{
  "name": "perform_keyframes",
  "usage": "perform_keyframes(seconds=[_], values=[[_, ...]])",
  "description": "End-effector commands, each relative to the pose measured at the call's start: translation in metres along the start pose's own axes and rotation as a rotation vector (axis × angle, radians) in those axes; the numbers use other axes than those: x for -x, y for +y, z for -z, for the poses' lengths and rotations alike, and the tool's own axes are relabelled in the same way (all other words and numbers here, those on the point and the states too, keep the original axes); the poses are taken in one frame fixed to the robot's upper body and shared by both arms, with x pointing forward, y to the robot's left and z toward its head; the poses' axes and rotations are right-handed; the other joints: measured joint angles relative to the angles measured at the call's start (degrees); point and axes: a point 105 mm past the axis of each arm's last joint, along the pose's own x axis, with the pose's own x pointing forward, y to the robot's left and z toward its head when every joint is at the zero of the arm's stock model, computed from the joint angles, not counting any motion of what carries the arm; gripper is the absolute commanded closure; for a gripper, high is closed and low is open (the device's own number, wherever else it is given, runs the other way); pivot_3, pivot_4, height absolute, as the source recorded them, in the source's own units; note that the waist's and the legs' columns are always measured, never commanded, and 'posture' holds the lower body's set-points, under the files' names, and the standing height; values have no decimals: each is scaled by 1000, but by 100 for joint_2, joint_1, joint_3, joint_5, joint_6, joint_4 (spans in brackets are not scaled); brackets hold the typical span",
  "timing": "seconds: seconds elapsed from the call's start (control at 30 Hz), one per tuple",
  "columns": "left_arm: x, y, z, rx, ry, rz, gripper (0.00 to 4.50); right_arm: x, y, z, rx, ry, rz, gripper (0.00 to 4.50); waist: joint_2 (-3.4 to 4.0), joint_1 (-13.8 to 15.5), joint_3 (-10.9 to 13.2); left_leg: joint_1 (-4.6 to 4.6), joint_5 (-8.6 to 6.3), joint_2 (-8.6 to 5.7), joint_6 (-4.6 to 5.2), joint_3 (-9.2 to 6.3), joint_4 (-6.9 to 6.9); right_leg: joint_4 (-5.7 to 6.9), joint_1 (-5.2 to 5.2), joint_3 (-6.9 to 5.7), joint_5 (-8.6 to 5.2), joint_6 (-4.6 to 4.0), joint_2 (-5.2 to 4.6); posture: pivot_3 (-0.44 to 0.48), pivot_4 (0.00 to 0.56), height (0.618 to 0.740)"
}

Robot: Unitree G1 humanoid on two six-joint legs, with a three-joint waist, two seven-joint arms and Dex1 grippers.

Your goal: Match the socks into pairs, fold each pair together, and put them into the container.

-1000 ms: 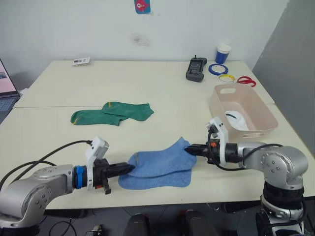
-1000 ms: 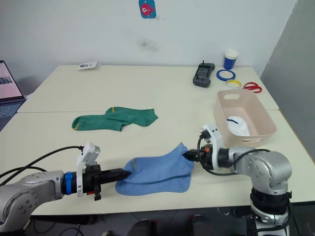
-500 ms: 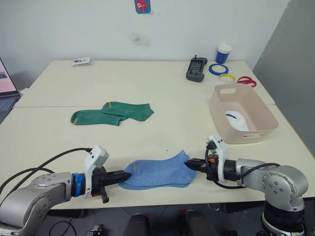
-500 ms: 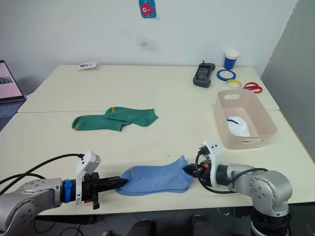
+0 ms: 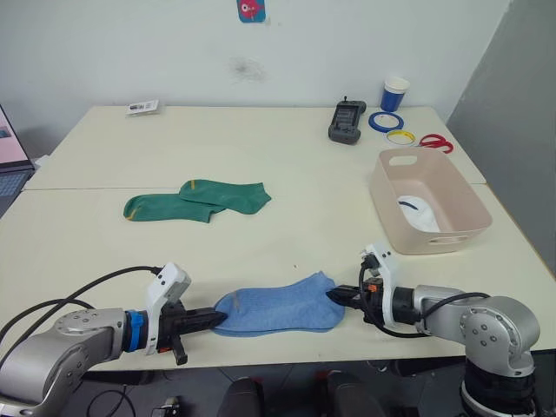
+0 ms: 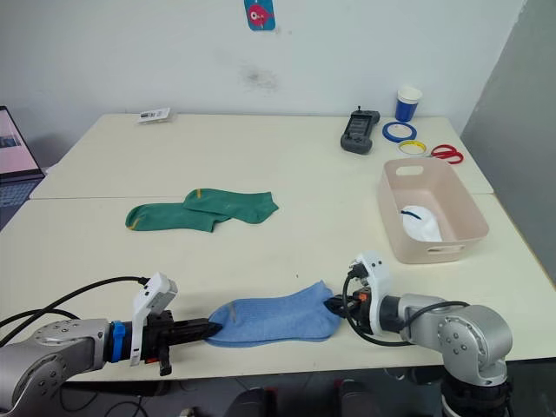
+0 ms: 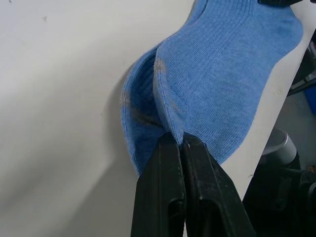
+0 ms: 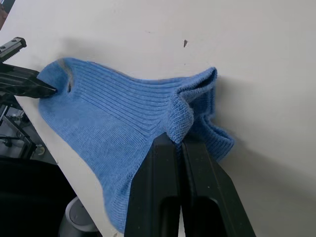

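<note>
1. My left gripper (image 5: 211,318) is clamped on the toe end of the light blue pair (image 5: 276,304), and my right gripper (image 5: 334,295) is clamped on its cuff end; both hold the fabric low against the tabletop (image 5: 287,174).
2. A second ago the blue socks were a broad, loosely spread shape between my arms. Now they are drawn into a narrow, flat strip along the near edge of the tabletop, with one sock stacked on the other.
3. Both arms have dropped and pulled toward me, so the pair has slid nearer the edge than it was.
4. I judge this means the two blue socks are matched and smoothed, and the fold itself comes next: one end has to be carried over to the other.
5. The near edge of the strip lies a short way in from the table's rim.
6. The green socks (image 5: 196,200) lie overlapping on the left middle of the tabletop, untouched.
7. The container (image 5: 426,198) sits at the right, well apart from the blue pair, with a white bundle (image 5: 418,214) inside it, likely the white pair.
</note>
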Motion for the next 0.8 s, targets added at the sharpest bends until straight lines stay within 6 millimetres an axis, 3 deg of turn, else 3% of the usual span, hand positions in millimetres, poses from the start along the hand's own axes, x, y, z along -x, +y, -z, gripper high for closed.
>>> perform_keyframes(seconds=[0.03, 0.5, 0.8], values=[[-1, 0, -3, -24, -11, -5, 4500, -1, 9, -4, 36, -14, -19, 4467, 0, 0, 0, 0, 0, 0, 0, 0, 0, 0, 0, 0, 0, 0, 0, 0, 150, 740], [11, -1, -9, -21, -44, 9, 4500, 1, 18, -19, 91, -70, -66, 4467, 1, -4, 1, -1, 0, 1, 0, 1, -1, 0, -4, 0, -1, -1, 0, 0, 150, 740], [13, 0, -5, -16, -42, 0, 4500, -2, 16, -17, 99, -57, -64, 4467, 2, -1, 1, -2, 0, 1, 0, 0, -2, -1, -5, 0, -3, -4, -1, 0, 150, 740]])
